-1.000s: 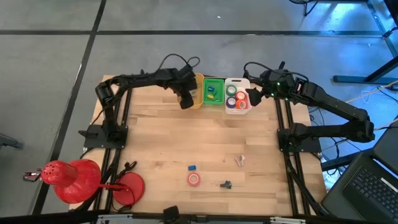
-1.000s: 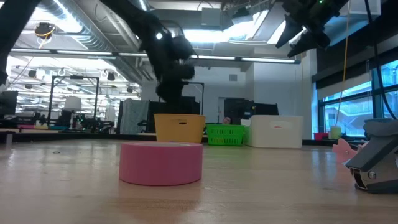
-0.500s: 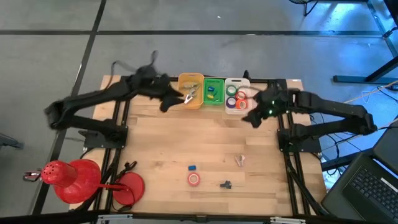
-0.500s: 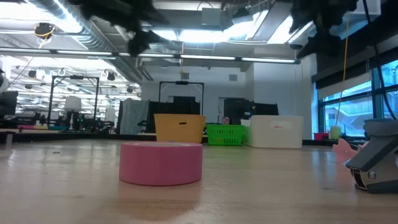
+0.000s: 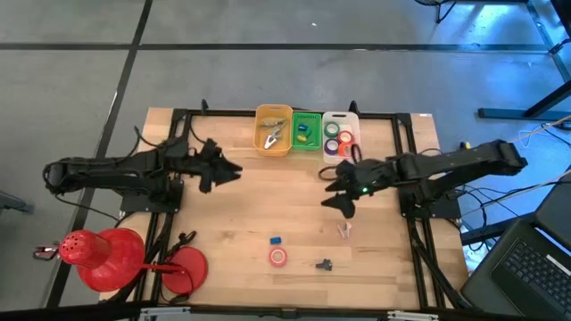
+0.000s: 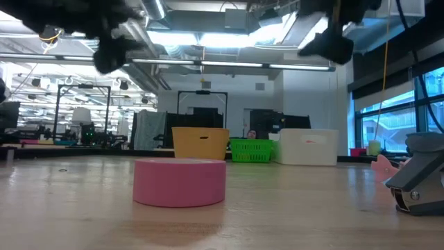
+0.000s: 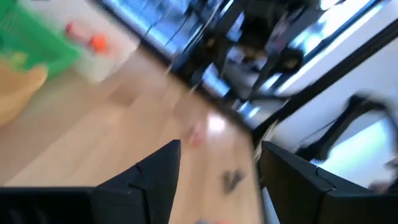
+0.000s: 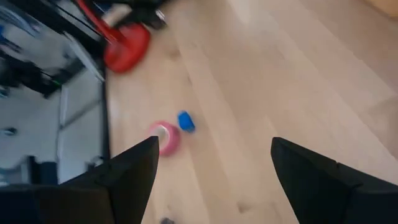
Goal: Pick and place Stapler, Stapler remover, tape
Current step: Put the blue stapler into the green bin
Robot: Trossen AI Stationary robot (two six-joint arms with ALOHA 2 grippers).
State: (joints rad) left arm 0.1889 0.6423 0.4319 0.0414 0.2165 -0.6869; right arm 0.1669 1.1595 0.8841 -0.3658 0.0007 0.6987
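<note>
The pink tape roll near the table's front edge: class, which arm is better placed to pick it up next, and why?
Probably the right. The right gripper hangs open over mid-table, nearer the tape roll, which shows ahead of it in its wrist view. The left gripper, also open, sits farther back and to the left.
</note>
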